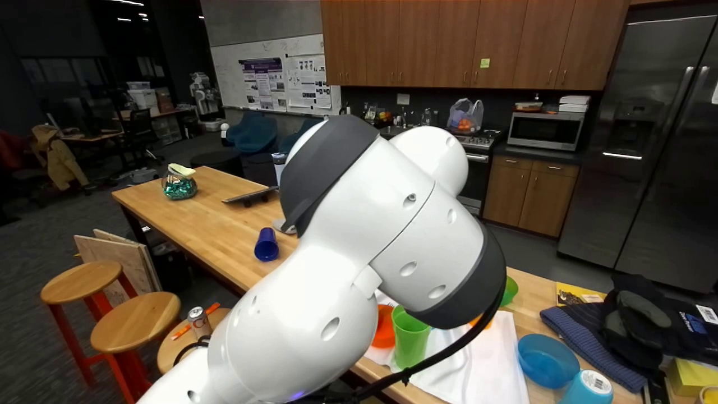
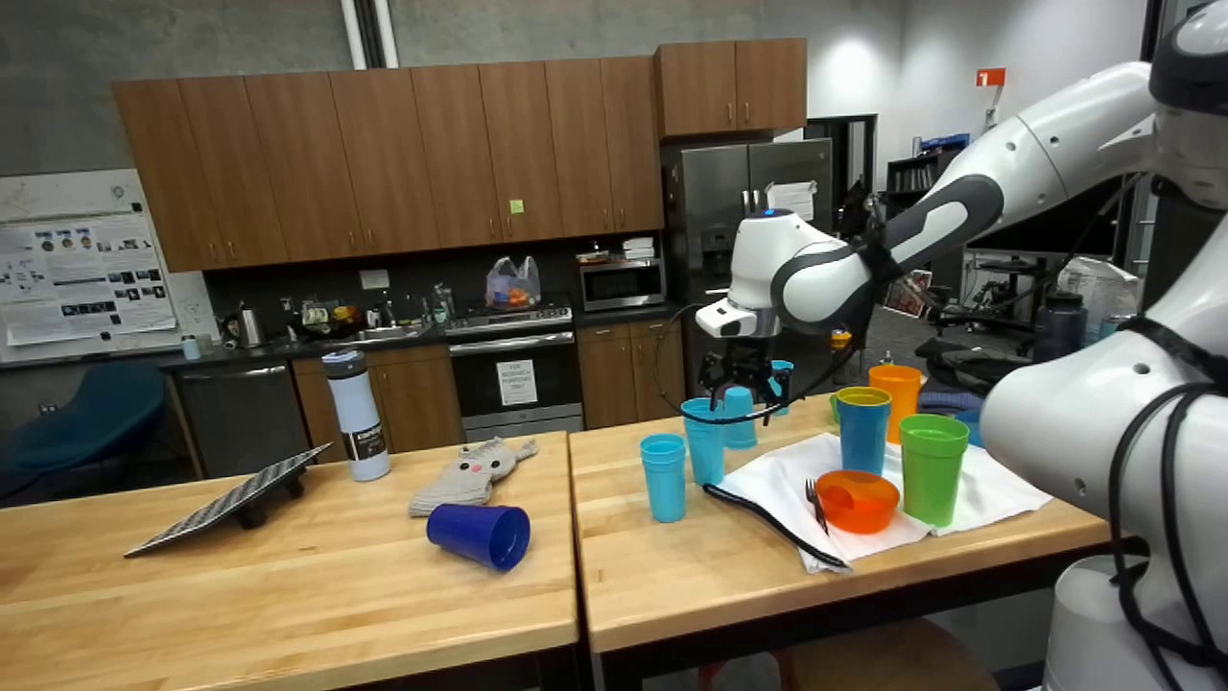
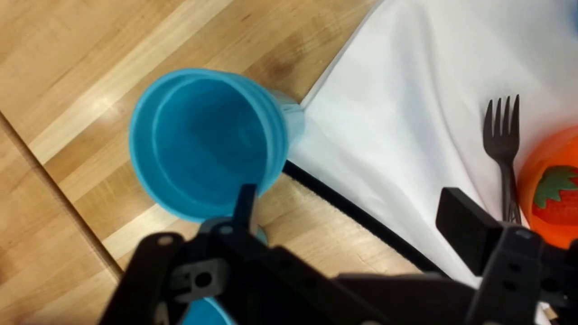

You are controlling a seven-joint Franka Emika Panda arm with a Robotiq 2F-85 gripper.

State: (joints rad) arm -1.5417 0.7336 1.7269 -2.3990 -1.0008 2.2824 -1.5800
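Wooden tbl. A (image 2: 652,585), light plank-pattern top, abuts wooden tbl. B (image 2: 288,624), narrow seam betw. Directly on A: creased white cloth (image 3: 388,117), blk. strip (image 3: 361,216) along cloth edge, several lt.-blue cups (image 2: 664,485), some upright, blue bowl (image 1: 547,359). On B: dk.-blue cup (image 2: 470,533) on its side, grey knit item (image 2: 460,485) near it, upright flask (image 2: 357,417), tilted panel (image 2: 230,504), glass bowl w/ green contents (image 1: 179,188).

Over the near long edge of your counter (image 2: 691,557), both exterior views face the same cabinets (image 2: 432,163); your wrist view looks steeply down, close above.
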